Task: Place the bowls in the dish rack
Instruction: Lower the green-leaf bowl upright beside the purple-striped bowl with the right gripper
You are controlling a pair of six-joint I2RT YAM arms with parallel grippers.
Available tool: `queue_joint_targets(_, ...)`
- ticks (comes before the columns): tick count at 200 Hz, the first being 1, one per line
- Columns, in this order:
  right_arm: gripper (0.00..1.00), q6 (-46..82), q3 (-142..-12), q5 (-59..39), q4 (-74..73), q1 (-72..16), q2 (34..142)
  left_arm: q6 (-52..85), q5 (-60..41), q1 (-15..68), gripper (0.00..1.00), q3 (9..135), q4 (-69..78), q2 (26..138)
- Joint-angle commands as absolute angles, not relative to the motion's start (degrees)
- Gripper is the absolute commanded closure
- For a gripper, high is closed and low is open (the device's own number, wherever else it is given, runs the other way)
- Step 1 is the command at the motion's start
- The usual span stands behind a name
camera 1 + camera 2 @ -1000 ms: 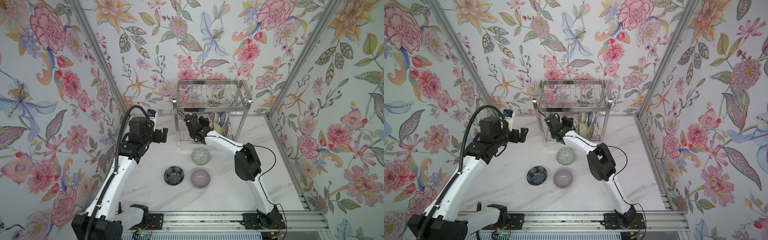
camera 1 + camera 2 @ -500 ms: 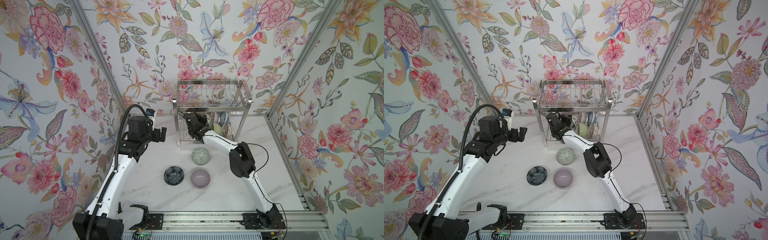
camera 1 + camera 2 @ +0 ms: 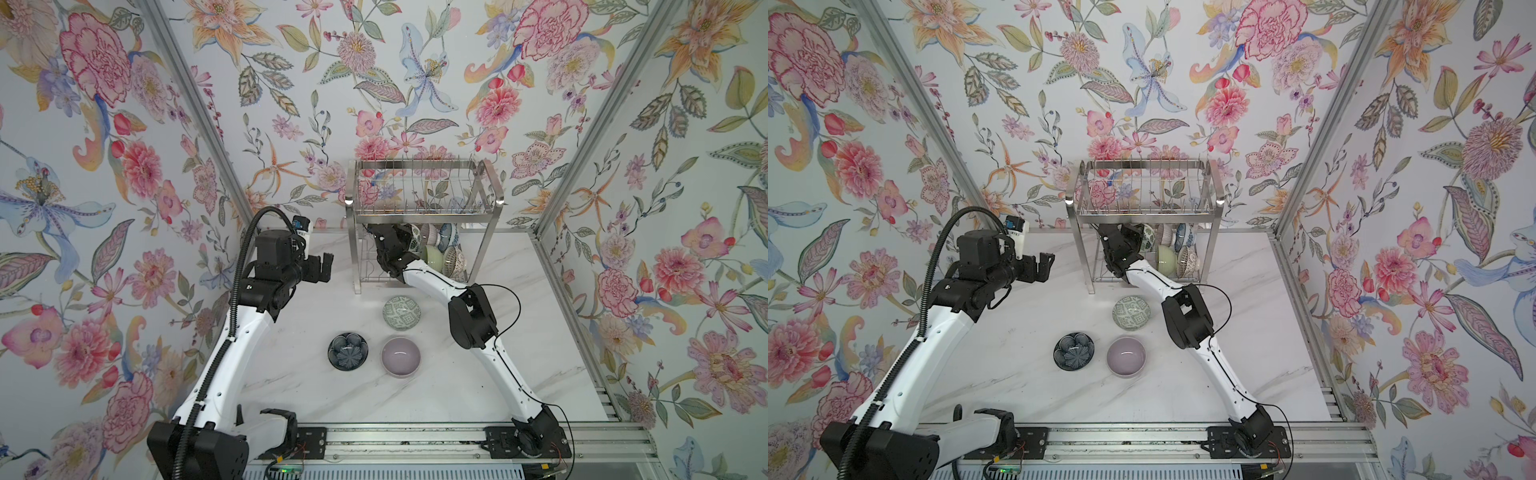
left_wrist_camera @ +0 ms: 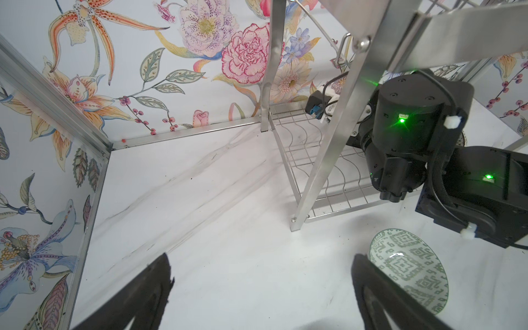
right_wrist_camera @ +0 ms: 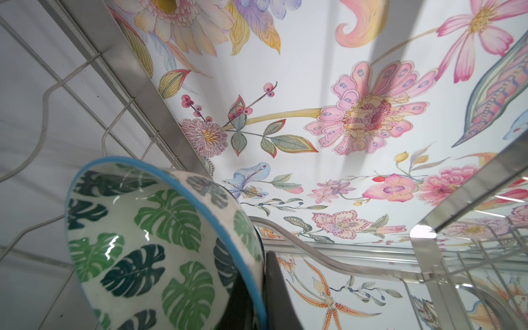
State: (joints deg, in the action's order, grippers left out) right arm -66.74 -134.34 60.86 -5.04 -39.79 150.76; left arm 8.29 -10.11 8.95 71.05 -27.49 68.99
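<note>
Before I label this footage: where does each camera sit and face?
Both top views: overhead, looking down at two-tier steel wire dish rack; both arms.
Left wrist: faces rack leg; open left pincer.
Right wrist: inside rack, facing floral wall; right pincer grips round leaf-print ceramic bowl.
Top, left wrist share green geometric ceramic bowl.

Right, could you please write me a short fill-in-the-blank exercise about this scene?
1. The right gripper is shut on the ____-print bowl.
2. That bowl is in the rack's ____ tier.
3. The left gripper is ____ and empty.
4. Counting the lilac bowl, ____ bowls stand on the table.

Missing words: leaf, lower, open, three.
</note>
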Motion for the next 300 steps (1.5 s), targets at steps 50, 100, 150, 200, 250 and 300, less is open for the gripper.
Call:
queue_joint_targets(50,1.00,-68.43,-139.28,60.56,-14.33,-37.96,153.39,8.13,-10.37,8.03,0.01,73.30,-28.87,70.34)
queue_joint_targets(100,1.00,-67.60,-140.86,59.61,-16.57,-37.51,155.62,8.09,-10.27,7.96,0.00,72.81,-28.67,70.46)
queue_joint_targets(150,1.00,-66.54,-142.15,58.39,-16.62,-37.44,156.96,8.17,-10.20,8.00,0.01,72.69,-28.52,70.67)
queue_joint_targets(200,1.00,-65.44,-143.61,57.82,-15.82,-35.51,158.58,8.08,-10.03,7.96,0.01,72.64,-28.61,70.66)
queue_joint_targets(250,1.00,-64.38,-144.58,56.60,-15.21,-35.14,159.86,7.68,-10.02,7.78,0.01,72.87,-29.00,71.19)
queue_joint_targets(300,1.00,-62.63,-144.84,54.79,-13.73,-35.68,160.35,7.62,-10.21,7.68,0.01,73.01,-29.00,71.55)
